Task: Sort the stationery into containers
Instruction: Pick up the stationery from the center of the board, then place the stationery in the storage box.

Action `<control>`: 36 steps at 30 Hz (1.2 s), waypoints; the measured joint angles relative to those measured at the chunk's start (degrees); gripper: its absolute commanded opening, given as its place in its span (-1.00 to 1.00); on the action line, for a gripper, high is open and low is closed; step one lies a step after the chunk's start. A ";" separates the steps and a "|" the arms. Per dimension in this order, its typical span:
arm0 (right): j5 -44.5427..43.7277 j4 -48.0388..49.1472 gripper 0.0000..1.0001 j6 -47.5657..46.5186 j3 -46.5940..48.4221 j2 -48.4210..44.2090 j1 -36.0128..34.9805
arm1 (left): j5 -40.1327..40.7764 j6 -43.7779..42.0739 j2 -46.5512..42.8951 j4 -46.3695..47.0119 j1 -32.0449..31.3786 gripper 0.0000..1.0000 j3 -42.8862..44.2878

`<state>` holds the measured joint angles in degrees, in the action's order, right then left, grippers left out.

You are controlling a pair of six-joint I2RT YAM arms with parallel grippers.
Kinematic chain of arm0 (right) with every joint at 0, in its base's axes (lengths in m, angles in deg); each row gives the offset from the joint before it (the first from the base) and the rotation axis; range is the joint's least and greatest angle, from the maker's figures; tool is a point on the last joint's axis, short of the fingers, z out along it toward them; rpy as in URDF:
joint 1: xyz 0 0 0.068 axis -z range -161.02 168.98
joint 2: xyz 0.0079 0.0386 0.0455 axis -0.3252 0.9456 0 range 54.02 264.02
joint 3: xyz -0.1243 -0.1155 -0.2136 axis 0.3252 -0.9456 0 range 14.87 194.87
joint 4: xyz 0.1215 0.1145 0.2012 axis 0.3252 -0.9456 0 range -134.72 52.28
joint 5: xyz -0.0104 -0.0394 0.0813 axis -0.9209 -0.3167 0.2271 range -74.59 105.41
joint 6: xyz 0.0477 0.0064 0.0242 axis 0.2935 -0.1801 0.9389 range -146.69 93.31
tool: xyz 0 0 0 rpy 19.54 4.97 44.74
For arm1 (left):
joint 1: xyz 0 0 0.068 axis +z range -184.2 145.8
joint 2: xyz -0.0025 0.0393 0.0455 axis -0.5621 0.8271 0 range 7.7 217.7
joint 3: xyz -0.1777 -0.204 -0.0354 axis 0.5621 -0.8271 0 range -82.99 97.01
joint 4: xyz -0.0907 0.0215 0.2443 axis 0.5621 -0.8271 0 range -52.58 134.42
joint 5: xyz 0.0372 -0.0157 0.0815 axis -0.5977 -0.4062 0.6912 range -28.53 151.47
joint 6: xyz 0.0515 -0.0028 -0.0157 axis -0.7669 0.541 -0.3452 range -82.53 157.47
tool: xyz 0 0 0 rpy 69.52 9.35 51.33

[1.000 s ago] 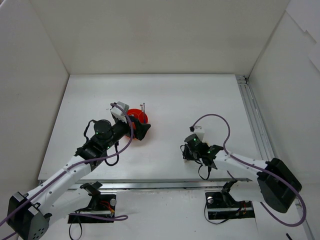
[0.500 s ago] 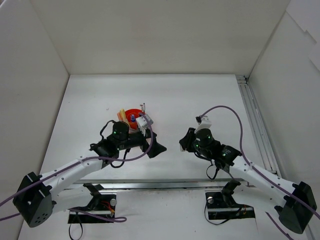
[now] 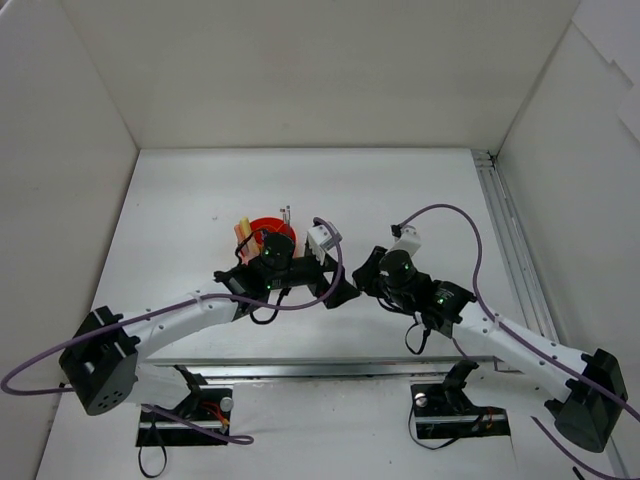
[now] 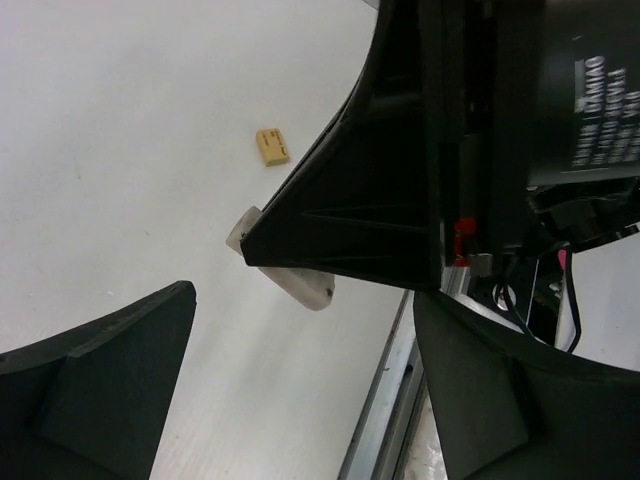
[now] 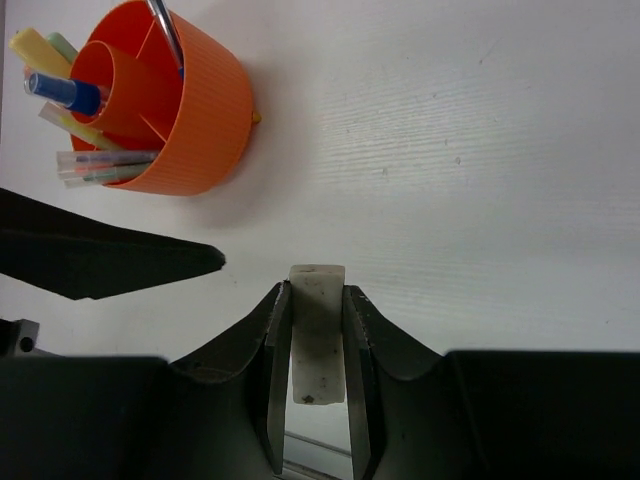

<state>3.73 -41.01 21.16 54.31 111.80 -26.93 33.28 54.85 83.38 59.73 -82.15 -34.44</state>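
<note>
Your right gripper [image 5: 316,293] is clamped on a pale rectangular eraser block [image 5: 318,345]; your left gripper [image 3: 342,292] stands wide and empty just beside it. Thin pens and short markers [image 5: 100,163] already sit in the ribbed orange-red plastic bowl [image 5: 200,120], while what looks like a small beige eraser [image 4: 271,146] lies loose on the white table [image 5: 480,150], so at least two pieces are left

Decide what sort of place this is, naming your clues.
Probably a robot test cell: white walls box in a white table, two arms are bolted at its near edge, and an orange bowl holds stationery.
</note>
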 measured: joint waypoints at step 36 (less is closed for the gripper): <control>-6.12 0.55 -0.73 4.61 5.77 0.22 -3.15 | 5.42 -0.39 4.04 1.49 -0.85 -1.00 1.90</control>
<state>-2.39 -40.46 25.77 60.08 112.01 -30.08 38.71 54.46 87.42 61.22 -83.00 -32.54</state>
